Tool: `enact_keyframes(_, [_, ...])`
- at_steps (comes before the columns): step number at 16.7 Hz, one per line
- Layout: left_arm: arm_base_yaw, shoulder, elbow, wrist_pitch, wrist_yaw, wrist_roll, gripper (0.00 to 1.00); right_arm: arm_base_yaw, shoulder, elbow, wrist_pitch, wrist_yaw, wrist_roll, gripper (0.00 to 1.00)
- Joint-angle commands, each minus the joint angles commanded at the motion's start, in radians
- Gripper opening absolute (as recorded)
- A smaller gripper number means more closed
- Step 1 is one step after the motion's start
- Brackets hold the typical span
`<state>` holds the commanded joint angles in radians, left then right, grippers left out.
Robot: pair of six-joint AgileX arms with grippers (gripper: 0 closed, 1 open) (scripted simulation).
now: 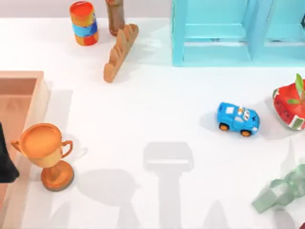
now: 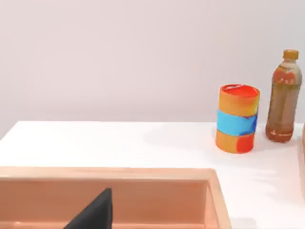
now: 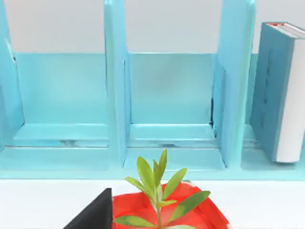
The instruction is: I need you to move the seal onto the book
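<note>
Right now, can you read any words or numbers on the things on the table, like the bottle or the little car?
There are none that can be read.
Bottle: its label carries marks too blurred to read.
Striped can: plain colour bands, no writing.
Toy car: white patches on top, no readable number.
Book standing in the shelf unit: small marks down its cover, too faint to read.

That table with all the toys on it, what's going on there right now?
Nothing is being handled at this moment. A blue toy car sits on the white table, with a trophy by a wooden tray at the left and a red plant pot at the right edge. A teal book stands upright in the light-blue shelf unit at the back. The left arm sits over the wooden tray at the table's left edge.
</note>
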<state>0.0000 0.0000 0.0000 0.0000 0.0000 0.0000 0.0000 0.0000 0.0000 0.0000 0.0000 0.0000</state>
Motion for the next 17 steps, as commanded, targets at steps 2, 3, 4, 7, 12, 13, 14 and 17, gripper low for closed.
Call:
enact_keyframes(2, [0.000, 0.000, 0.000, 0.000, 0.000, 0.000, 1.00, 0.000, 0.000, 0.000, 0.000, 0.000, 0.000, 1.00])
enact_keyframes(3, [0.000, 0.000, 0.000, 0.000, 0.000, 0.000, 1.00, -0.002, 0.010, 0.005, 0.007, -0.002, 0.000, 1.00])
enact_keyframes(4, [0.000, 0.000, 0.000, 0.000, 0.000, 0.000, 1.00, -0.007, 0.030, 0.015, 0.020, -0.006, 0.000, 1.00])
enact_keyframes(7, [0.000, 0.000, 0.000, 0.000, 0.000, 0.000, 1.00, -0.035, 0.153, 0.071, 0.095, -0.029, -0.003, 1.00])
enact_keyframes(12, [0.000, 0.000, 0.000, 0.000, 0.000, 0.000, 1.00, -0.111, 0.555, 0.231, 0.310, -0.095, -0.009, 1.00])
enact_keyframes(13, [0.000, 0.000, 0.000, 0.000, 0.000, 0.000, 1.00, -0.130, 0.663, 0.270, 0.361, -0.111, -0.010, 1.00])
enact_keyframes(14, [0.000, 0.000, 0.000, 0.000, 0.000, 0.000, 1.00, -0.149, 0.778, 0.309, 0.414, -0.126, -0.011, 1.00])
enact_keyframes(17, [0.000, 0.000, 0.000, 0.000, 0.000, 0.000, 1.00, -0.207, 1.112, 0.432, 0.577, -0.175, -0.015, 1.00])
